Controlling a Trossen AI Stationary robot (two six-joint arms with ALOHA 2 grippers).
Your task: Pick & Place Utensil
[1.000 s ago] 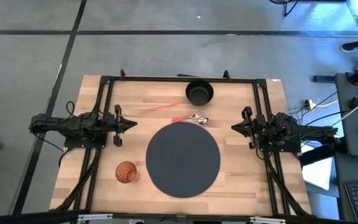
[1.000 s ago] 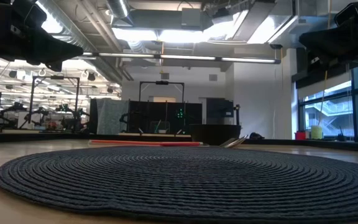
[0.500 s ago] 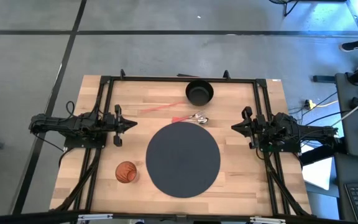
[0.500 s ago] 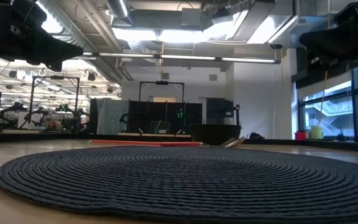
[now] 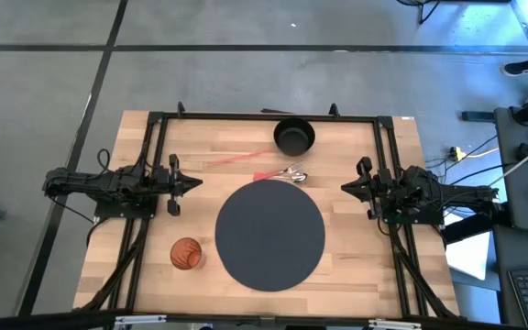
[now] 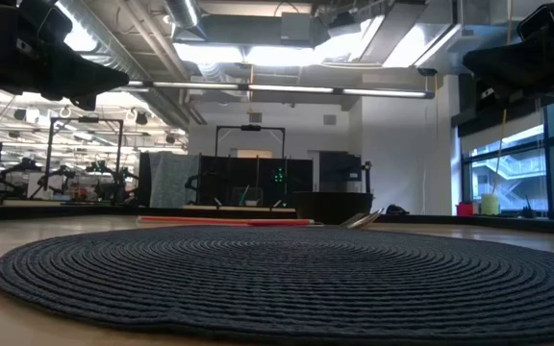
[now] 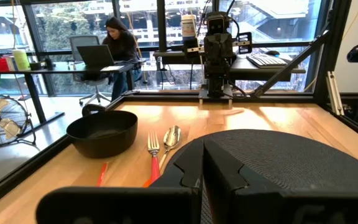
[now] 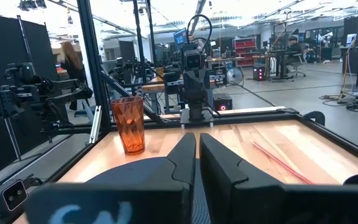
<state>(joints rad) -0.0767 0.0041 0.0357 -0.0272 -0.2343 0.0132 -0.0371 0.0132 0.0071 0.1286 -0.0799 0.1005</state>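
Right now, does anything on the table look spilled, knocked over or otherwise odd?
Nothing stands out. The orange cup stands upright beside the round mat; the fork and spoon lie side by side near the black bowl.

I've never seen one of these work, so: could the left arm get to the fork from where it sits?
Probably yes. The left gripper waits shut at the table's left side, and bare wood lies between it and the fork, which rests beside the spoon, near the bowl.
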